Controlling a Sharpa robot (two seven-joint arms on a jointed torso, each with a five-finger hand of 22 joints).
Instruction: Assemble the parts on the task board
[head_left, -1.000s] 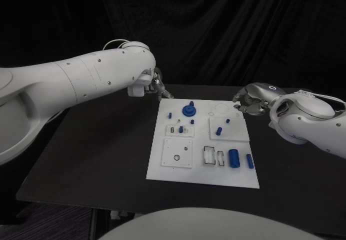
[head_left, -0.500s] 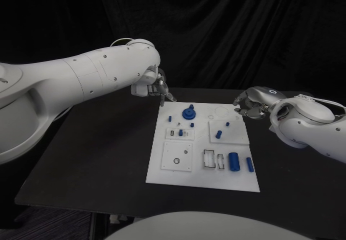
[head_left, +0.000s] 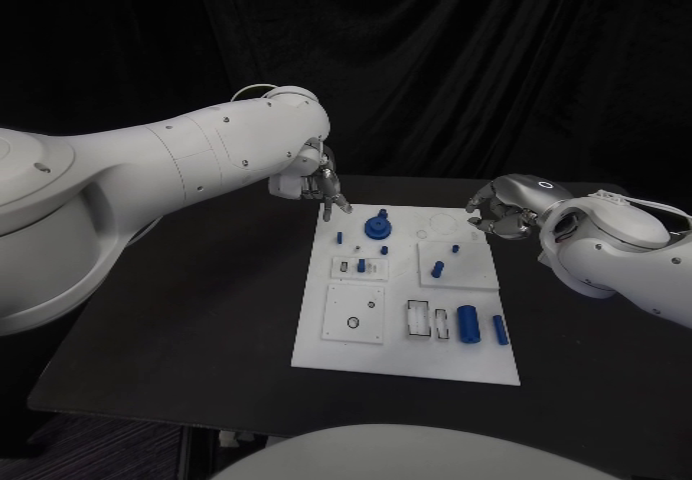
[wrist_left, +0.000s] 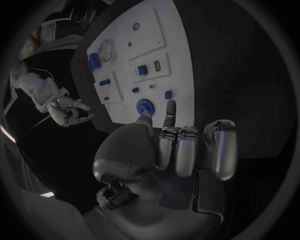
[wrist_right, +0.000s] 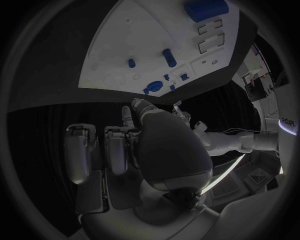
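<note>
The white task board lies in the middle of the black table. A round blue knob stands near its far edge, with small blue pegs around it. Two blue cylinders lie at the near right. My left hand hovers over the board's far left corner, most fingers curled and one finger stretched toward the knob, holding nothing. My right hand is at the far right corner, its fingers curled in with nothing in them. In the right wrist view the board lies beyond those curled fingers.
Square white inset plates with holes and slots sit on the near left of the board. Bare black table stretches to both sides of the board, and a black curtain hangs behind it.
My left hand has moved a little to the right and closer to the board's far left corner. The right hand has hardly moved.
</note>
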